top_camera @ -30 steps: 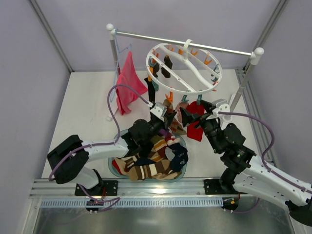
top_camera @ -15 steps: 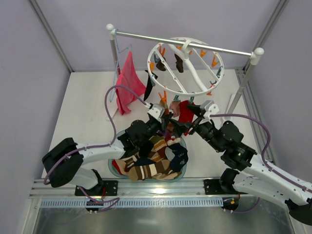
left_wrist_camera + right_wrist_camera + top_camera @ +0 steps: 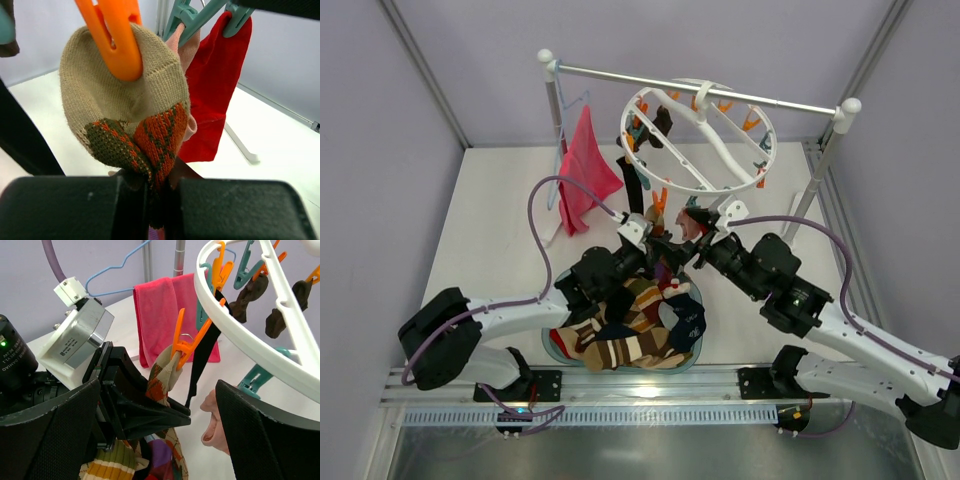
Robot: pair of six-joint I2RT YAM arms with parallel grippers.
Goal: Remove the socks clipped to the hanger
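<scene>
The white round hanger (image 3: 692, 186) hangs from the rail, with dark socks (image 3: 662, 122) clipped at its far side. My left gripper (image 3: 157, 187) is shut on the lower end of a tan sock with green and orange pattern (image 3: 125, 110), which hangs from an orange clip (image 3: 117, 40). A red sock (image 3: 215, 85) and a pink sock hang from teal clips just behind it. My right gripper (image 3: 157, 432) is open wide, its fingers on either side of the left gripper (image 3: 150, 410) and the patterned sock (image 3: 162, 377). The pink sock (image 3: 212, 422) lies against its right finger.
A round tub (image 3: 550, 345) full of loose socks sits below both grippers. A pink cloth (image 3: 582, 165) and a light-blue wire hanger (image 3: 115, 270) hang at the rail's left post. A black sock (image 3: 205, 355) and brown socks (image 3: 252, 290) hang from the ring.
My right gripper has moved left, in beside the left gripper under the ring, now covering the red sock from above. The ring has swung. The left gripper has stayed by the patterned sock.
</scene>
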